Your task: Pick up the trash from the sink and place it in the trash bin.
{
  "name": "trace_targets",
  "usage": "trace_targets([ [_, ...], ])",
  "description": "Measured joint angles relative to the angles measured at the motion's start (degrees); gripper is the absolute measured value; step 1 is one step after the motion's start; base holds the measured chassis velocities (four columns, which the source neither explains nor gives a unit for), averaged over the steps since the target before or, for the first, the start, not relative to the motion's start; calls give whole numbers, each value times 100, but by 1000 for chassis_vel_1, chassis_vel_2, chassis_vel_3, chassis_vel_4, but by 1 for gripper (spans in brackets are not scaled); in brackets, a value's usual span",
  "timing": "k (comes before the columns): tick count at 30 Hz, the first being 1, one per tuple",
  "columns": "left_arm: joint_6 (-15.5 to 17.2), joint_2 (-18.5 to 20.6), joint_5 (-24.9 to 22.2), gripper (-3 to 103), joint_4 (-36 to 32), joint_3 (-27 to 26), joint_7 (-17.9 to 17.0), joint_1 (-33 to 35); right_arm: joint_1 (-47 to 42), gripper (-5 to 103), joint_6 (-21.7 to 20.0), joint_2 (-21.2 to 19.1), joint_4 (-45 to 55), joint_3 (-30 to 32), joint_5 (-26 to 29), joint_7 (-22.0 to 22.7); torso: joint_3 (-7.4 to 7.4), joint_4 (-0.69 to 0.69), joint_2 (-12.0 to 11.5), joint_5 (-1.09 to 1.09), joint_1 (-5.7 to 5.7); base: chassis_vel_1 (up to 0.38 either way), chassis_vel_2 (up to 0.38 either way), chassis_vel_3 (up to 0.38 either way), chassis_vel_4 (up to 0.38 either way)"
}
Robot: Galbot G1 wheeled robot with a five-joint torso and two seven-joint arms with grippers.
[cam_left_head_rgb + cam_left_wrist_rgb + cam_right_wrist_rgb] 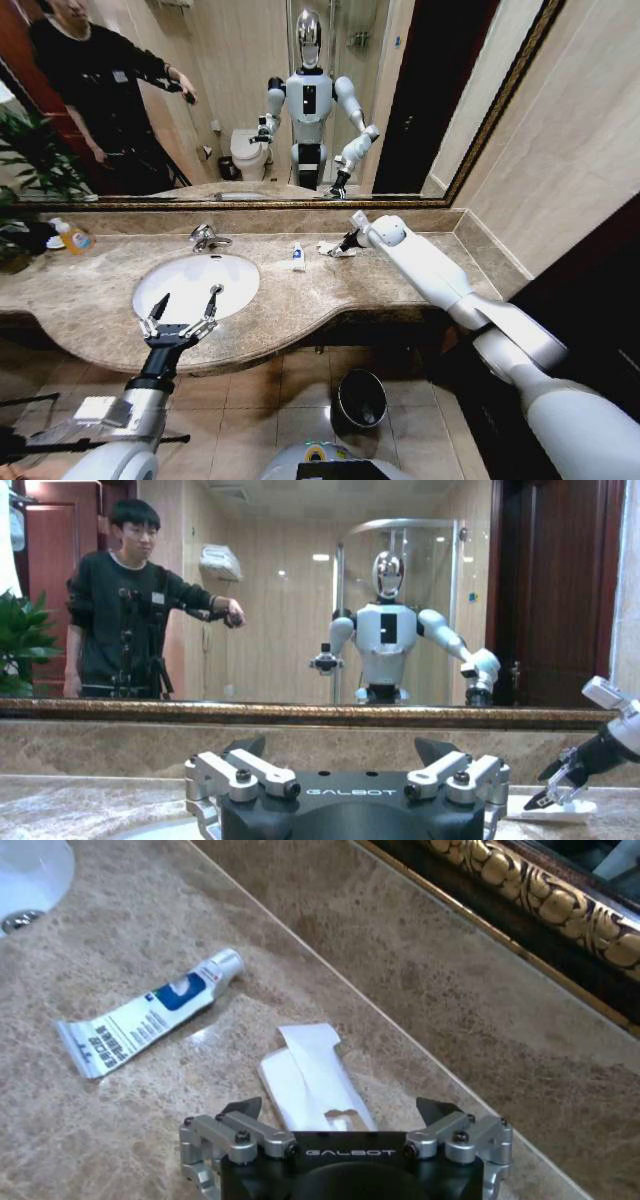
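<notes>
1. Right gripper (343, 245) was low over a white wrapper (312, 1078) on the counter (90, 290) near the back wall, fingers spread.
2. A tube (150, 1014) lay just beside the wrapper (blue marks).
3. Left gripper (183, 307) hovered over the sink (196, 284), spread, holding nothing.
4. Bin (360, 398) stood on the floor below.

One tube (150, 1014), one paper wrapper (312, 1078), one bin (361, 398).

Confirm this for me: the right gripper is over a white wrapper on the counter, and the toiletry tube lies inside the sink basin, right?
Not quite. The right gripper is over the white wrapper, but the toiletry tube lies on the countertop beside the sink, as the right wrist view shows.
</notes>
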Motion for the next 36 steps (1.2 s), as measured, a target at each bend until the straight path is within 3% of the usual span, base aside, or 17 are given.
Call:
trace_targets([
  [1,0,0,0,100,0,0,0,0,59,103,46,22,-104,-67,2,-5,0,0,0,0,0,0,0,0,0],
  [5,0,0,0,100,0,0,0,0,194,84,189,21,-261,-307,30,-39,0,0,0,0,0,0,0,0,0],
  [7,0,0,0,100,0,0,0,0,214,84,189,20,-276,-350,28,-54,0,0,0,1,0,0,0,0,0],
  [13,0,0,0,100,0,0,0,0,381,57,90,-10,-301,-789,45,-128,0,0,1,0,0,0,0,0,0],
  [15,0,0,0,100,0,0,0,0,381,57,90,-10,-301,-789,45,-128,0,0,1,0,0,0,0,0,0],
  [16,0,0,0,100,0,0,0,0,390,52,81,-6,-301,-823,67,-119,0,0,1,-1,0,0,0,0,0],
  [17,0,0,0,100,0,0,0,0,390,41,73,34,-297,-811,205,72,0,0,0,1,0,0,0,0,0],
  [20,0,0,0,100,0,0,0,0,374,25,42,17,-174,-768,445,282,0,0,0,1,0,0,0,0,0],
  [21,0,0,0,100,0,0,0,0,374,25,42,17,-174,-768,445,282,0,0,0,1,0,0,0,0,0],
  [23,0,0,0,100,0,0,0,0,319,14,16,-33,-4,-650,591,431,0,0,0,0,0,0,0,0,0],
  [25,0,0,0,100,0,0,0,0,253,14,5,-78,134,-514,627,497,0,1,0,1,0,0,0,0,0],
  [26,0,0,0,100,0,0,0,0,123,4,-3,-162,383,-312,693,583,0,1,0,0,0,0,0,0,0],
  [32,0,0,0,100,0,-1,-2,1,-785,1,21,-843,2030,674,1428,1290,0,2,0,1,1,0,0,0,0],
  [34,0,0,0,100,0,0,3,0,-2078,0,273,-1506,3690,1525,2406,2628,-1,-5,1,2,-1,0,0,0,0],
  [35,0,0,0,100,0,-1,-2,0,-2469,0,379,-1641,4087,1702,2562,3018,-1,-3,1,4,-2,0,0,0,0],
  [36,0,0,0,100,0,-1,-2,0,-2469,0,379,-1641,4087,1702,2562,3018,-1,-3,1,4,-2,0,0,0,0],
])
